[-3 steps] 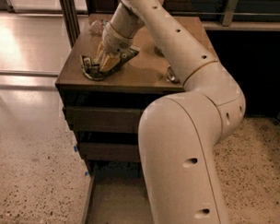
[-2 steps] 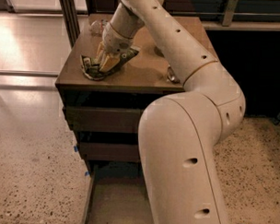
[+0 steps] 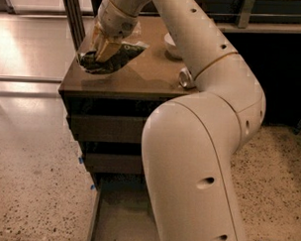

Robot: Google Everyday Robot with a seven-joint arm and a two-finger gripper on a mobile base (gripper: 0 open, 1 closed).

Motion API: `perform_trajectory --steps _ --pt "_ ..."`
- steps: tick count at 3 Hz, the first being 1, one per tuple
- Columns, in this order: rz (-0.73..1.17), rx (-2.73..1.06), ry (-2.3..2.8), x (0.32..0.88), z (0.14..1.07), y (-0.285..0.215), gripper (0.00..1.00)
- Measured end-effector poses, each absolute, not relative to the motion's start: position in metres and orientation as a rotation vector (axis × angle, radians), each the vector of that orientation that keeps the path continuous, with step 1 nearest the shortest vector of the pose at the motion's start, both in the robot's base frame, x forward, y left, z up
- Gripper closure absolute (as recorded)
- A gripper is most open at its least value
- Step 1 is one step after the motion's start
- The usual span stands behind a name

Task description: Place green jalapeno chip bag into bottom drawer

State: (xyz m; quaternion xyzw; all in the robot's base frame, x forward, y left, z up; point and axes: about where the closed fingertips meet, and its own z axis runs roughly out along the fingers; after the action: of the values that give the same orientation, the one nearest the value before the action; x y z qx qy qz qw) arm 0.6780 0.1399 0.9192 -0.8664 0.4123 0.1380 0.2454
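The green jalapeno chip bag (image 3: pixel 124 55) is dark green and crinkly, and hangs tilted just above the left part of the brown cabinet top (image 3: pixel 142 77). My gripper (image 3: pixel 104 50) comes down from above and is shut on the bag's left end. The bag casts a shadow on the top below it. The bottom drawer (image 3: pixel 118 221) is pulled out at the foot of the cabinet, showing its plain floor and thin left wall. My big white arm hides its right side.
A white bowl (image 3: pixel 171 44) sits at the back of the top, and a silvery can (image 3: pixel 185 78) lies beside my arm. Two shut upper drawers (image 3: pixel 105 128) face front. A dark metal post (image 3: pixel 73 13) stands behind the left corner. Speckled floor surrounds the cabinet.
My gripper has lifted the chip bag off the cabinet top and carried it slightly left toward the corner. The view has not shifted.
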Motion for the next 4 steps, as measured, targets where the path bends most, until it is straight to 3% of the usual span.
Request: perform_trajectory --steps 2,3,4 --pt "0.489 -2.185 1.020 0.629 1.005 0.092 1.00" --pt "0.642 -2.058 1.120 0.606 0.977 0.009 1.00" --pt "0.770 -2.045 1.110 0.582 0.923 -0.007 1.00"
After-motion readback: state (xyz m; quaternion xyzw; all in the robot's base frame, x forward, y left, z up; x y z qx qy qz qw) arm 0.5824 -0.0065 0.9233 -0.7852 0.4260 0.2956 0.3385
